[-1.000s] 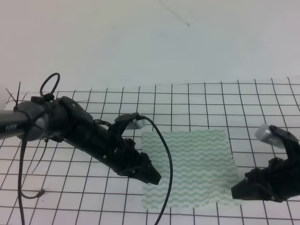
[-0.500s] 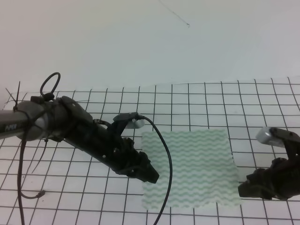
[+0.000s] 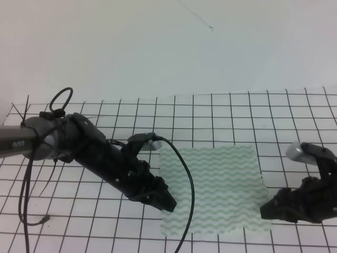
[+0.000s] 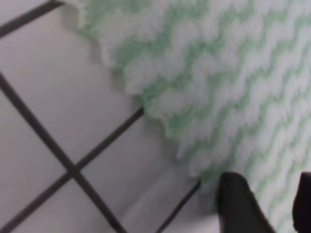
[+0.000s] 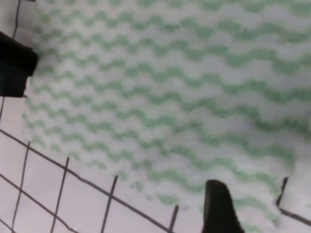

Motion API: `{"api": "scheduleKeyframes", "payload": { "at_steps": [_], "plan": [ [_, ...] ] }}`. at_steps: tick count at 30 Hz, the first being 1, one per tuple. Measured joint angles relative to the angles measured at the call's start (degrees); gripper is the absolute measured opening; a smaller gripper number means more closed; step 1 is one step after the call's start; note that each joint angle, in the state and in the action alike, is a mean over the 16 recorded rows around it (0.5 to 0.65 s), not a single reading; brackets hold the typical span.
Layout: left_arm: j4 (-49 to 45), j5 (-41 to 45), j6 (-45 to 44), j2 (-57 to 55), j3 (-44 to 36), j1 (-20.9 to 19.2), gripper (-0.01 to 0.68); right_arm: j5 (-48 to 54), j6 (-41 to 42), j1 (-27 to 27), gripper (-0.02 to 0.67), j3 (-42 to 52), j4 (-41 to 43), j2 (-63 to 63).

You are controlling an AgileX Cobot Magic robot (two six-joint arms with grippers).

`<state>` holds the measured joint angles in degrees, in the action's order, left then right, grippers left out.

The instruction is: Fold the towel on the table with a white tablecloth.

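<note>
Exterior high showed the towel (image 3: 216,190) flat on the table with a white tablecloth (image 3: 237,113), left gripper (image 3: 167,203) and right gripper (image 3: 267,212) at its near corners, jaw state unclear; pinch both corners evenly.

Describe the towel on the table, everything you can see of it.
The towel is a thin, soft-looking whitish cloth with pale green wavy stripes and scalloped edges, roughly square. It lies spread flat and unfolded on the gridded white tablecloth. The left end effector sits at its near left edge and the right end effector at its near right corner; whether either grips it cannot be told.
</note>
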<state>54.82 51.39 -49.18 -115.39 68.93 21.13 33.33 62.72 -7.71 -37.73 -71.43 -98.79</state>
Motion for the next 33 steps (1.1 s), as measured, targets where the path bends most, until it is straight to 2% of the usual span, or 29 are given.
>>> {"api": "scheduleKeyframes", "payload": {
  "at_steps": [15,28,33],
  "plan": [
    [-0.06,0.08,0.21,-0.29,0.0,0.0,0.263,5.22,6.97,0.0,0.366,0.0,-7.94,-3.52],
    [-0.02,0.23,0.31,-0.29,0.0,0.0,0.263,4.12,3.71,0.0,0.278,0.0,-4.13,-3.85],
    [0.04,0.3,0.26,-0.29,0.0,0.0,0.263,3.36,2.43,0.0,0.204,0.0,-2.41,-3.94]
  ]
}}
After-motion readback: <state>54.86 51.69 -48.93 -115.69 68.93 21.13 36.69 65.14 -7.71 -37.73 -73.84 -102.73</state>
